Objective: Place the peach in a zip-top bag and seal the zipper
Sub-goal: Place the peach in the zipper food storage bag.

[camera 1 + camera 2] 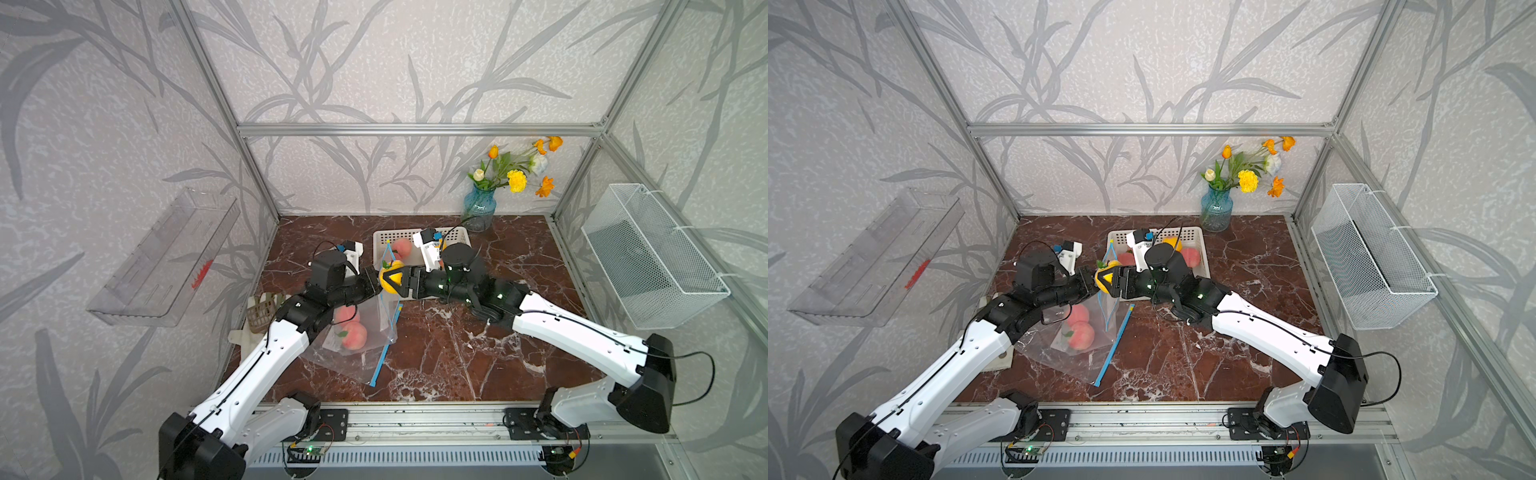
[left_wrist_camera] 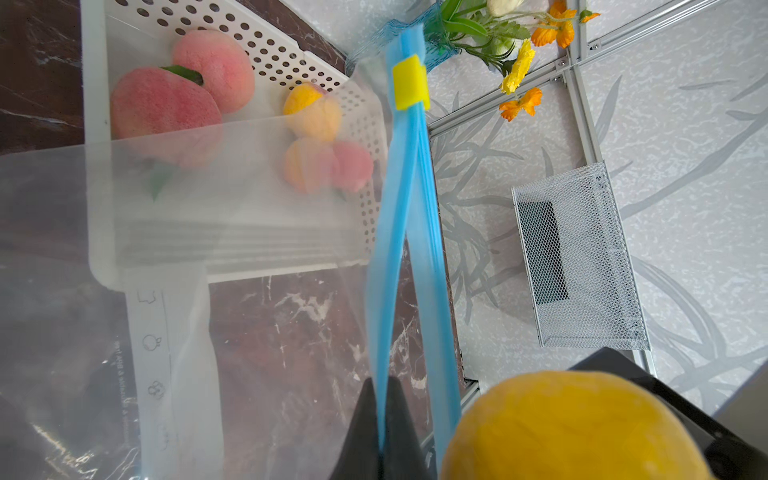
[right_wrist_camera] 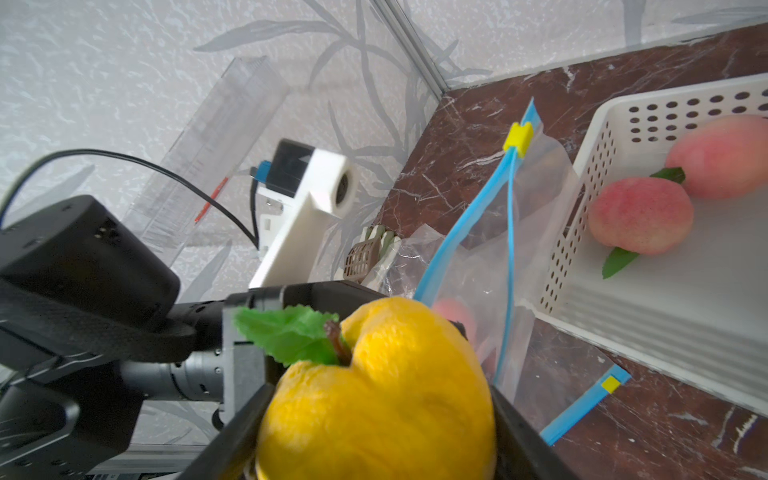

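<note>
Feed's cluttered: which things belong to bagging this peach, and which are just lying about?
In the job: yellow peach, right gripper, zip-top bag, left gripper, white basket.
Lying about: second bag, flower vase, wire basket, clear shelf.

The white-shelled, black-jointed left arm (image 1: 266, 353) and right arm (image 1: 582, 332) are trailing thin black cables (image 1: 702, 374), green lights (image 1: 500, 296) glowing.

A robot lab cell dressed like a home — aluminium frame (image 1: 415, 129), leaf-print wallpaper (image 1: 374, 62), marble tabletop (image 1: 457, 353), flower vase (image 1: 478, 212).
</note>
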`<state>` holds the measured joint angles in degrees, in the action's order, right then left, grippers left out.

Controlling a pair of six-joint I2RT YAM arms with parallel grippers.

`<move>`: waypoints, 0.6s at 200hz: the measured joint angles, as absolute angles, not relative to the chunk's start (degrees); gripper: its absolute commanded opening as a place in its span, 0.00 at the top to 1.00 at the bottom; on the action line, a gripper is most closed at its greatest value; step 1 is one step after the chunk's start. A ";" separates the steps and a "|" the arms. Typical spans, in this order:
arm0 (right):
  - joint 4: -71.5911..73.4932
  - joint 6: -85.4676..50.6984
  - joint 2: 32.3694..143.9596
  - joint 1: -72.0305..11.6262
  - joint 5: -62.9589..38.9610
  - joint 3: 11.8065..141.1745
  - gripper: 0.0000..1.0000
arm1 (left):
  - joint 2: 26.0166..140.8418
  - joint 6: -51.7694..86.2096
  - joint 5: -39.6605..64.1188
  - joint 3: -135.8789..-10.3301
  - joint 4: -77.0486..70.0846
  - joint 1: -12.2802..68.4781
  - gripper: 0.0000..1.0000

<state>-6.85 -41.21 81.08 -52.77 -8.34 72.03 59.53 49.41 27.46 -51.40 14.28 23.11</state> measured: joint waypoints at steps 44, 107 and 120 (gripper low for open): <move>-13.52 -37.34 81.21 -52.77 -4.27 72.10 0.40 | 58.04 49.47 26.85 -51.27 15.90 23.11 1.00; -22.85 -30.89 82.13 -53.08 -2.39 76.18 0.37 | 54.89 48.01 22.48 -57.41 25.30 23.11 1.00; -24.12 -29.63 83.02 -53.41 -2.39 78.28 0.37 | 54.37 47.94 22.02 -58.92 26.48 23.11 1.00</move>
